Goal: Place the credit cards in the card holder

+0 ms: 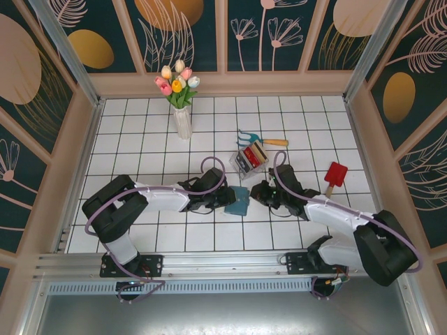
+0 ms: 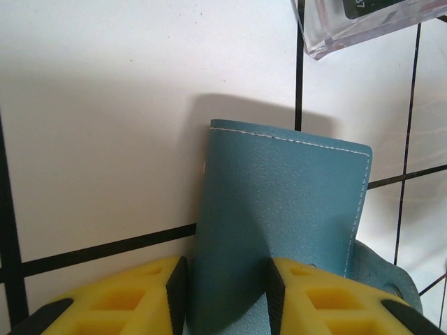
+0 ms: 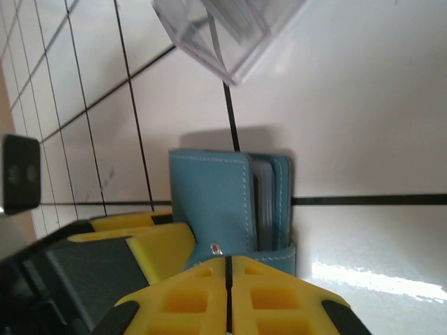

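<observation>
The teal card holder point(image 1: 239, 202) lies flat on the white tiles between my two grippers. My left gripper point(image 2: 225, 279) is part open at the card holder's left side, one finger over its cover. In the right wrist view the card holder point(image 3: 209, 202) is slightly spread, with grey pocket sleeves point(image 3: 264, 202) showing. My right gripper point(image 3: 228, 269) is shut with nothing between its tips, right at the holder's near edge. The credit cards point(image 1: 255, 155), red, yellow and dark, sit in a clear tray point(image 1: 241, 162) just behind the holder.
A corner of the clear tray point(image 2: 328, 38) is close beyond the holder, top right in the left wrist view. A white vase of tulips point(image 1: 181, 118) stands at the back left. A small blue rake point(image 1: 255, 137) and a red scoop point(image 1: 336, 174) lie to the right.
</observation>
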Action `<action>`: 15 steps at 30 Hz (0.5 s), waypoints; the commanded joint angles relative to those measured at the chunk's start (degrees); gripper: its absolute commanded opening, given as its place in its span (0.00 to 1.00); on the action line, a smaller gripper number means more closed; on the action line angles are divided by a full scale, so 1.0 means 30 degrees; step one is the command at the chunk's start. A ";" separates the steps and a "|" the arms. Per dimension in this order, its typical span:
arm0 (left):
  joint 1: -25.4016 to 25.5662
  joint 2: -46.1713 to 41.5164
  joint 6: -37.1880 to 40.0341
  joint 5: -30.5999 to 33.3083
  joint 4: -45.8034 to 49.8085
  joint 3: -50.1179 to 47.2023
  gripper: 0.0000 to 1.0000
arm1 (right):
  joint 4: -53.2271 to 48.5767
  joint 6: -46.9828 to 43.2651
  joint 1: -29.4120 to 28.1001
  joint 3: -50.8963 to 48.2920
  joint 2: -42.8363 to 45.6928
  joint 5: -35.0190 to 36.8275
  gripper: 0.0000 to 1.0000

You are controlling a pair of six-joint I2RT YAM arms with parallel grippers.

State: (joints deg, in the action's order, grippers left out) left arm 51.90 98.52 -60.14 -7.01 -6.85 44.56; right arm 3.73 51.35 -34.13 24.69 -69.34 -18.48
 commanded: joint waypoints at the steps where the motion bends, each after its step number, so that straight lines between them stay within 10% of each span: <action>1: 0.0450 0.0353 0.0525 -0.0862 0.1378 -0.0379 0.38 | 0.1310 -0.0156 -0.0136 0.0057 -0.0617 -0.1346 0.08; 15: 0.0499 0.0763 0.1087 -0.1062 0.1903 -0.0112 0.38 | 0.2500 0.0163 -0.1045 0.0795 -0.3139 -0.1334 0.07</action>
State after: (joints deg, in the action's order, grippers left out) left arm 51.99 98.52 -57.95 -7.20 -6.39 44.77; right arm 8.93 51.40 -36.82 25.65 -77.91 -22.06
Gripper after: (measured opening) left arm 0.383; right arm 0.076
